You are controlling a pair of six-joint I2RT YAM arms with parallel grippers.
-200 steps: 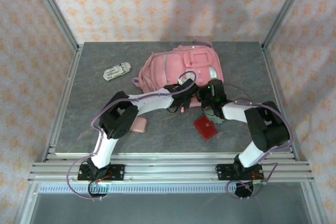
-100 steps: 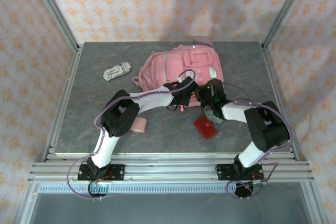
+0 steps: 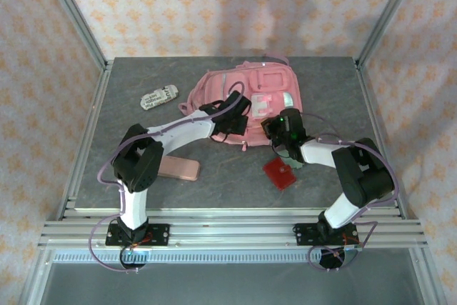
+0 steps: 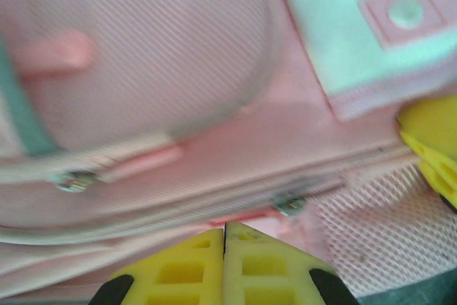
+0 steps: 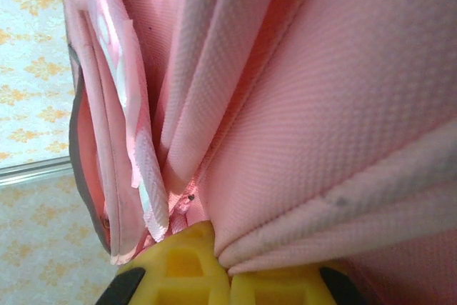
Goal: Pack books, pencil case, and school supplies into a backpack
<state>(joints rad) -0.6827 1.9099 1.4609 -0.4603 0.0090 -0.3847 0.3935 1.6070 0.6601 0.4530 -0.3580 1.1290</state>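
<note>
The pink backpack (image 3: 246,91) lies flat at the middle back of the table. My left gripper (image 3: 235,113) is over its near side and is shut (image 4: 225,225). A thin pink pull strap (image 4: 250,216) runs from a zip slider (image 4: 289,205) to its fingertips. My right gripper (image 3: 273,128) sits at the backpack's near right corner, shut on a fold of its pink fabric (image 5: 228,266). One of its yellow fingers (image 4: 428,148) shows in the left wrist view. A red square pad (image 3: 280,173) lies just in front of the right gripper. The books are out of view.
A white-and-grey patterned pouch (image 3: 158,96) lies left of the backpack. A flat pink oblong case (image 3: 178,169) lies near the left arm's elbow; which of these two is the pencil case I cannot tell. Metal rails edge the table (image 3: 214,191).
My left gripper closed and slid left across the backpack's near side. Its elbow swung left and uncovered more of the pink case. A pale panel now shows on the backpack. The right arm held still.
</note>
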